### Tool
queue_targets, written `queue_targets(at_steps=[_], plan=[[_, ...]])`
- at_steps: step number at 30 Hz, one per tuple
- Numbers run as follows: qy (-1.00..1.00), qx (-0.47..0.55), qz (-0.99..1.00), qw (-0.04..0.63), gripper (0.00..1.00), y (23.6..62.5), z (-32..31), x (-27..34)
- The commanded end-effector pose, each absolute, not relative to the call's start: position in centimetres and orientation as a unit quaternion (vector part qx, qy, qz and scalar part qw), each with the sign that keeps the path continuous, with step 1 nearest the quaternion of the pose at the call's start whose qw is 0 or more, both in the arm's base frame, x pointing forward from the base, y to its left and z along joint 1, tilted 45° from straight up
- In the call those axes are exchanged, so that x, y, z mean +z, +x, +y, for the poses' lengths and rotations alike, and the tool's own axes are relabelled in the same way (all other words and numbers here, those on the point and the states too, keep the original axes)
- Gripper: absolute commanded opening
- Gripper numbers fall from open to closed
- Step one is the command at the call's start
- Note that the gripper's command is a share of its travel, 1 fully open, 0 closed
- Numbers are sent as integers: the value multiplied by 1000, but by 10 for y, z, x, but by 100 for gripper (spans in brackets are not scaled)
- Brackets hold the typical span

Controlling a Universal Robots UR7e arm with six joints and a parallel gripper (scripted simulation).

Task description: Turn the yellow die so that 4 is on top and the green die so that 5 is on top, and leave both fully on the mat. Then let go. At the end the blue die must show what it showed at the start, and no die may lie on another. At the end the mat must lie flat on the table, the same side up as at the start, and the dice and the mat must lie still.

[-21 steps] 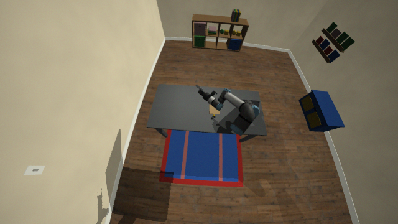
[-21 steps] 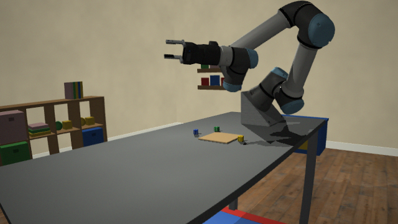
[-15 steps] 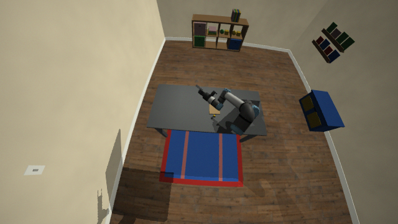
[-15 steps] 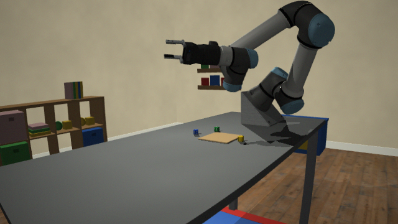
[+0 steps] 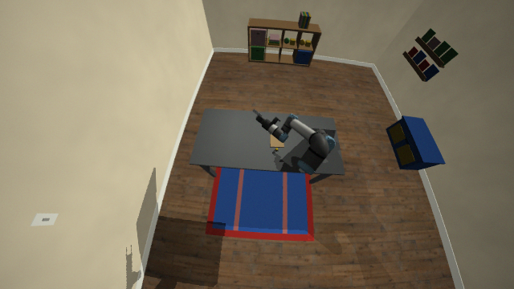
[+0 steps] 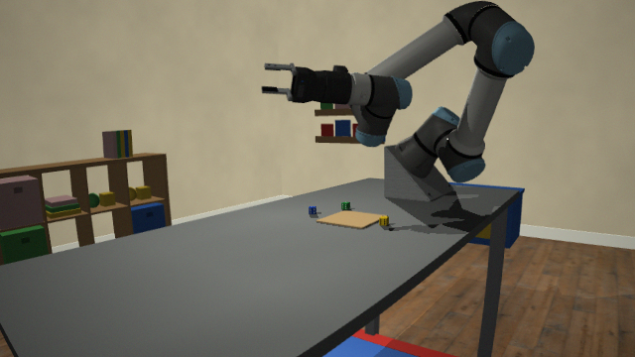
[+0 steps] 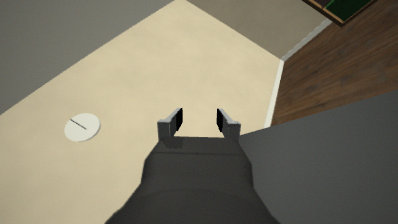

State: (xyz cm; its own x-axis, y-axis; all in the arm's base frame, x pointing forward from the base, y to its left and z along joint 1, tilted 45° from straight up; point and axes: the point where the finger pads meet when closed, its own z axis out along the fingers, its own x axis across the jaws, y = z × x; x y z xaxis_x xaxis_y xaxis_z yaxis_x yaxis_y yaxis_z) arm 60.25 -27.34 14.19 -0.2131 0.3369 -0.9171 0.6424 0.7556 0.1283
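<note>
While the black gripper (image 5: 255, 111) (image 6: 267, 77) (image 7: 199, 115) points sideways above the table (image 5: 229, 136) (image 6: 189, 288) (image 7: 325, 165), its slim metal fingers stand wide apart, dark pads facing, released and grasping nothing. In the exterior view the smooth, matte grey tabletop sweeps up from the lower left of the frame. Right of centre, the yellow die (image 5: 276, 148) (image 6: 384, 220), a small cube with dark marks, sits on the table just beside the right corner of the mat (image 5: 277, 142) (image 6: 351, 219); I cannot tell whether they touch. The mat is a thin, flat tan square. Beyond it, also off the mat, are the blue die (image 6: 313, 210), to the left, and the green die (image 6: 345, 205), nearer the middle; both show pale pips, too small to count. Farther back, at the right, the smooth grey arm (image 5: 305, 128) (image 6: 422, 47) with blue joint caps rises from a wedge-shaped grey base (image 6: 391, 164). Behind, at the left, stands a wooden shelf unit (image 5: 277, 22) (image 6: 84, 164) against the mottled beige wall.
</note>
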Motion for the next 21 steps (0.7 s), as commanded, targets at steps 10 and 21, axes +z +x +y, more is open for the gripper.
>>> queue_targets(at_steps=[10, 21], plan=[[352, -118, 770, 518, 100, 601, -280, 123], [443, -58, 772, 452, 100, 591, -292, 73]])
